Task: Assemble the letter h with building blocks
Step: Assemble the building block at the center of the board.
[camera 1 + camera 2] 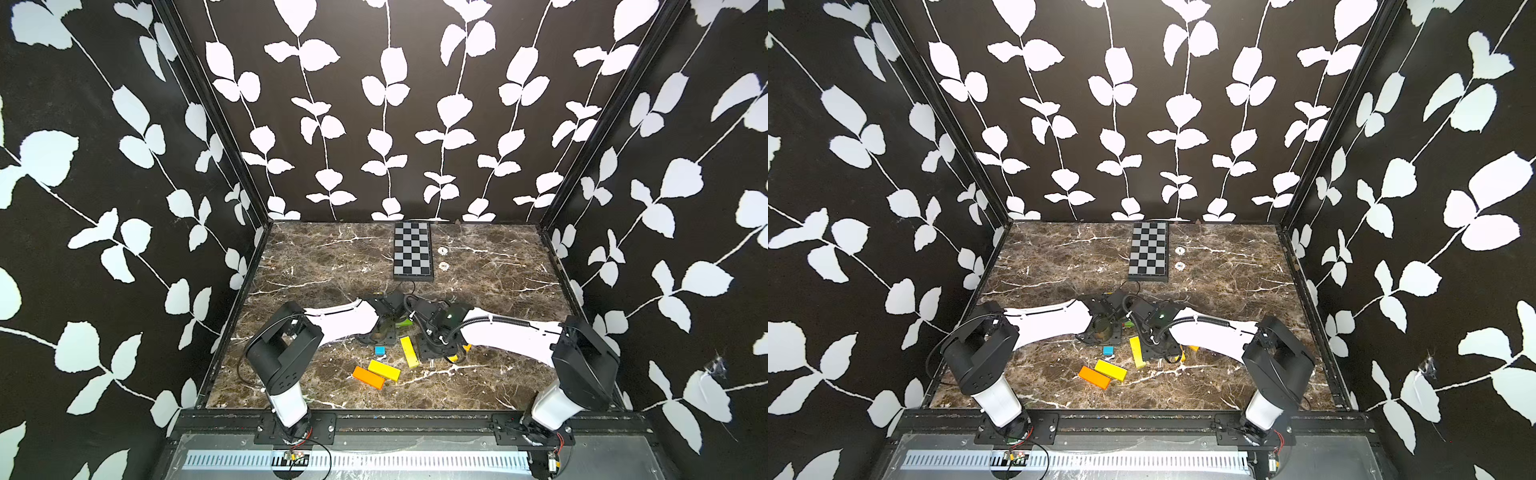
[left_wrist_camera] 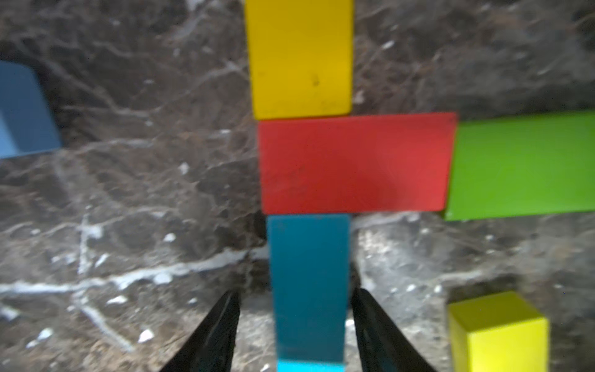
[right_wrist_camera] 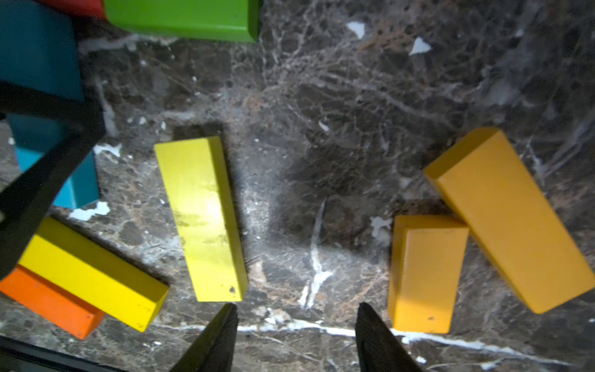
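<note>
Straddling the teal block [image 2: 309,277], left gripper [image 2: 295,291] gapes; right gripper [image 3: 296,306] gapes empty; tags [image 1: 443,250] illegible.

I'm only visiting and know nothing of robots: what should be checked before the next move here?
1. Left gripper off the blue bar: ok, fingers apart beside it.
2. Blue bar meets red bar: ok, touching.
3. Yellow bar meets red bar: ok, touching.
4. Green bar meets red bar: ok, end to end.
5. Right gripper empty: ok, open above the table.
6. Loose lemon-yellow bar free to grab: ok, lies flat, uncovered.
</note>
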Available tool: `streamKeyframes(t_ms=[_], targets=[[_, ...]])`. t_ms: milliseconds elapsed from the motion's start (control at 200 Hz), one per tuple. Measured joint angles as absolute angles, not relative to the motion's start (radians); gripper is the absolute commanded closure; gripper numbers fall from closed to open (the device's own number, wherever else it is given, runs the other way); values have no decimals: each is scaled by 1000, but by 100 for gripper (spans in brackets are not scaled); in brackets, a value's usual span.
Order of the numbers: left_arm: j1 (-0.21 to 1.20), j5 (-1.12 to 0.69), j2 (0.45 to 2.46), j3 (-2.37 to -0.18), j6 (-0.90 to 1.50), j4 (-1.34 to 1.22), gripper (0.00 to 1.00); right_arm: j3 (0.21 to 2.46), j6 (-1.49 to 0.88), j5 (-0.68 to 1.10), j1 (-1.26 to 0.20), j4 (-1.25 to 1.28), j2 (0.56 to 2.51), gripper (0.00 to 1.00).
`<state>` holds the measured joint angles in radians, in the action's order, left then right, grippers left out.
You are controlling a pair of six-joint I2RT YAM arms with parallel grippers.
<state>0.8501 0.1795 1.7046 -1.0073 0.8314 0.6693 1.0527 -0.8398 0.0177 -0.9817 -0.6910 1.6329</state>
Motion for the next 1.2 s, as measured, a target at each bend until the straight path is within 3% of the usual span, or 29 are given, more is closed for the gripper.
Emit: streamKeyframes(t_ms=[325,525,660,965,1201], targets=[[814,312,1396,-1007,797,867,32,1161,-867,22,-1060,-625,1702,44],[801,290,1182,-986,746,812,28,1164,-886,14,-1066,-664,1812,42],[801,190,1271,-960,724,733,28,1163,-897,0,-1066,-690,1816,39],[803,81,1533,-947,710,615,28,1120,-916,2,-1043,-676,1809,69],[812,62,1617,-960,711,590,37,1066,-939,12,-1007,-654,1765,75]])
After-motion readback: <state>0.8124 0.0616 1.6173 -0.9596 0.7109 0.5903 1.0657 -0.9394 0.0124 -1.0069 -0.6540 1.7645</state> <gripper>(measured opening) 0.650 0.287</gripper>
